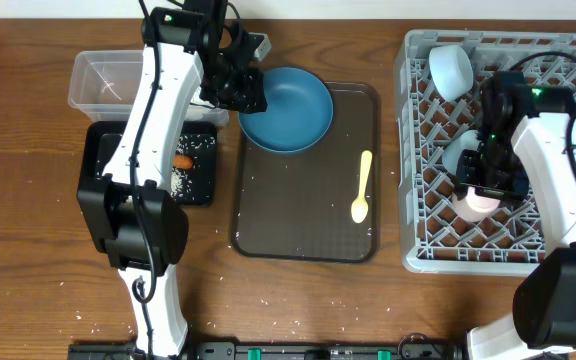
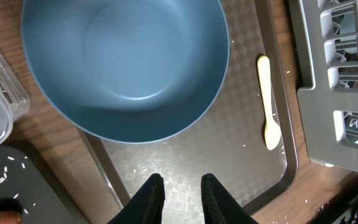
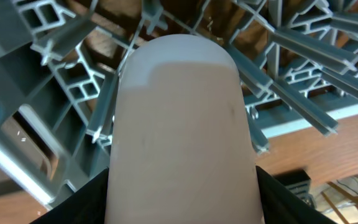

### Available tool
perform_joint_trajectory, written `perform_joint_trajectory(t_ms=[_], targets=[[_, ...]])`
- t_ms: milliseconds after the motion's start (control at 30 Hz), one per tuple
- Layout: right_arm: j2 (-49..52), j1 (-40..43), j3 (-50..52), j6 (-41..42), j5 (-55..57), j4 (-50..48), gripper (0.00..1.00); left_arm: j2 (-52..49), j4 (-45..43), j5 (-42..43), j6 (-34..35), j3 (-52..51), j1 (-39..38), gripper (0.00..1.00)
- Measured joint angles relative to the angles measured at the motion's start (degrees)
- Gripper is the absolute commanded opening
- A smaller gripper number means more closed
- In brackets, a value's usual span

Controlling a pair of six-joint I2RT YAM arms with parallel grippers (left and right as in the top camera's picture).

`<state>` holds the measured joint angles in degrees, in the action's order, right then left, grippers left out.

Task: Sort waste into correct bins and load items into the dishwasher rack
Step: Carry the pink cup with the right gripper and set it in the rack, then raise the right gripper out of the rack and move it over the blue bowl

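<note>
Gripping the pink cup (image 3: 182, 124) with the right claw (image 1: 486, 195), low among the pegs in the left half of the grey rack (image 1: 418, 255), toward its near side; closed around the cup's sides, to judge by the wrist view. Lies with its long axis in line with the claw, pointing away from the wrist and down into the rack. Not possible to say for sure whether mouth or base is the far end, though looks rounded and closed there. Probably needs only to open and draw back along that same axis, so as not to tip the cup against a peg. Holding nothing at the left claw (image 2: 181, 182): fingers (image 2: 156, 196) parted by only a narrow gap, hanging in the air. Ahead of it and lower, the blue plate (image 2: 126, 62): round, so no long axis to respect, sitting open side up on the far left corner of the brown serving tray (image 2: 185, 158) and reaching over the edge toward the clear tub (image 1: 108, 80). Clearly nearer to the left arm than to the right. Further right on the same tray, the yellow spoon (image 2: 267, 99): long axis running near to far, scoop end toward the near edge, handle pointing away, about midway between both arms. For the plate, likely must widen the gap first and then come at the rim from the side.
</note>
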<state>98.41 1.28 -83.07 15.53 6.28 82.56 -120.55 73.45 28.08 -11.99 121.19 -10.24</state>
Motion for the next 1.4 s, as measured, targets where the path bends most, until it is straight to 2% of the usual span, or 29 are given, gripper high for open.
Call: perform_joint_trajectory(t_ms=[67,100,133,200,267,567,633,800,933,1133,1267,1400], targets=[[0.0,-0.02,1.55,0.39,0.0,-2.05,0.45,0.0,0.02,0.02,0.0,0.02,0.0,0.24],[0.0,-0.02,2.27,0.48,-0.02,-2.78,0.52,0.0,0.04,0.02,0.0,0.02,0.0,0.24],[0.0,-0.02,2.91,0.61,-0.02,-3.26,0.63,0.0,0.04,0.02,0.0,0.02,0.0,0.24],[0.0,0.0,3.54,1.2,-0.02,-3.5,0.93,0.0,0.04,0.0,0.0,0.02,0.0,0.24],[0.0,0.0,3.69,1.42,0.02,-3.56,0.99,0.0,0.07,0.0,0.02,0.02,0.0,0.29],[0.0,0.0,0.76,1.88,-1.01,-3.02,0.99,0.0,0.15,0.02,0.17,0.02,0.0,0.33],[0.0,-0.02,-3.04,1.86,-2.05,-1.97,0.99,0.0,0.2,0.02,0.17,0.02,0.0,0.33],[0.0,-0.37,-15.02,0.92,-6.4,-1.99,0.99,0.0,0.13,-0.07,0.07,0.02,-0.42,0.47],[-0.13,-2.93,-21.07,-1.31,-13.81,-9.92,0.97,0.0,0.11,-2.01,1.05,-0.07,-2.12,0.49],[-0.17,-11.28,-22.1,-0.44,-19.8,-22.23,0.92,0.0,0.68,-12.22,10.99,-0.66,-5.33,0.5],[0.22,-17.49,-22.1,2.99,-16.24,-28.11,0.89,0.0,1.03,-18.56,20.02,-0.74,-5.07,0.5],[3.02,-22.91,-22.16,6.56,-10.12,-31.65,0.85,0.0,1.05,-22.67,26.12,-0.74,-4.61,0.5]])
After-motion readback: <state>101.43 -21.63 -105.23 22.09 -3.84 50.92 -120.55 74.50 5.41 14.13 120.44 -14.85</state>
